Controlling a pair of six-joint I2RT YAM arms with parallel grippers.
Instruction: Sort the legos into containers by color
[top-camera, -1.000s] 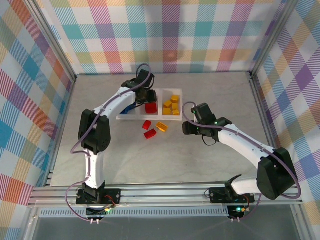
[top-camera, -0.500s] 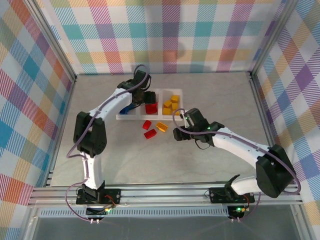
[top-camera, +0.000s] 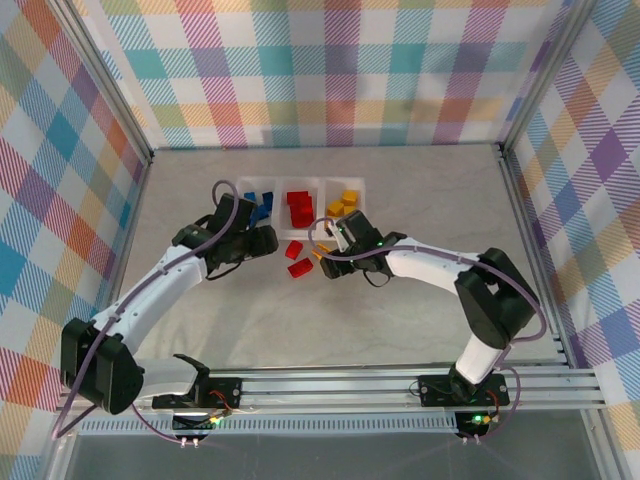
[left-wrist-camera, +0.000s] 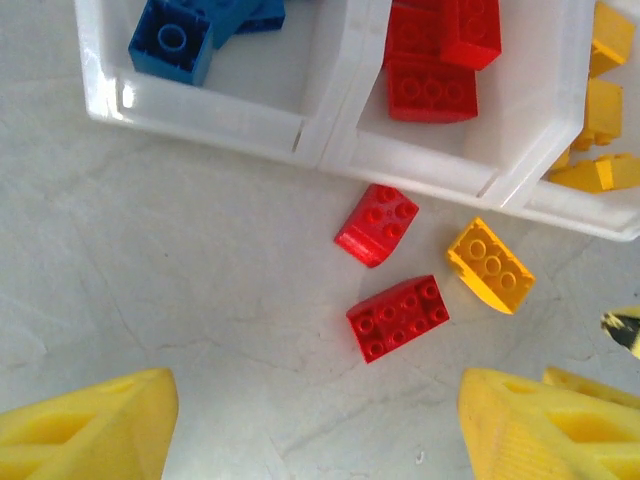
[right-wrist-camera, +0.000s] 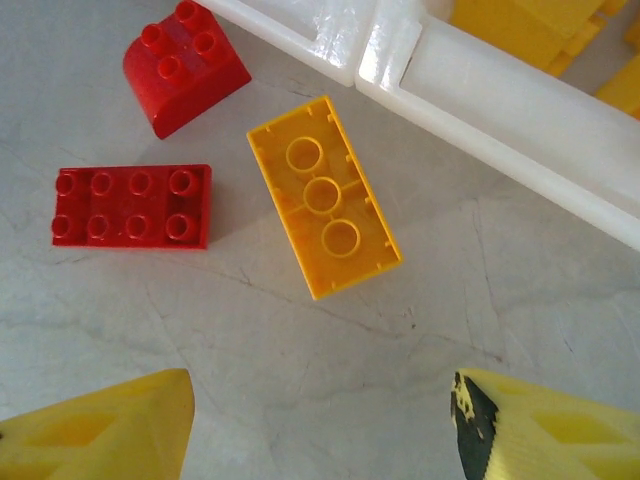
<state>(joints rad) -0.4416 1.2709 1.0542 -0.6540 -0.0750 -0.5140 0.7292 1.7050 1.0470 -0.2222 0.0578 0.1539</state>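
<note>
The clear three-part tray (top-camera: 275, 232) holds blue legos (top-camera: 260, 203) on the left, red ones (top-camera: 299, 208) in the middle and yellow ones (top-camera: 343, 205) on the right. In front of it on the table lie a curved red brick (left-wrist-camera: 378, 224), a flat red brick (left-wrist-camera: 398, 317) and a yellow brick (right-wrist-camera: 323, 210), which is upside down. My left gripper (left-wrist-camera: 315, 425) hovers open just left of the loose bricks, with nothing between its fingers. My right gripper (right-wrist-camera: 320, 425) hangs open just short of the yellow brick, empty.
The tray's white front wall (right-wrist-camera: 500, 80) runs close behind the loose bricks. The two wrists (top-camera: 350, 245) face each other across the bricks, a short way apart. Bare marbled table lies towards the near edge, and checked walls stand around it.
The left gripper opened at the red compartment, then drew back and up to the left of the loose bricks. The right gripper slid left up to the yellow brick.
</note>
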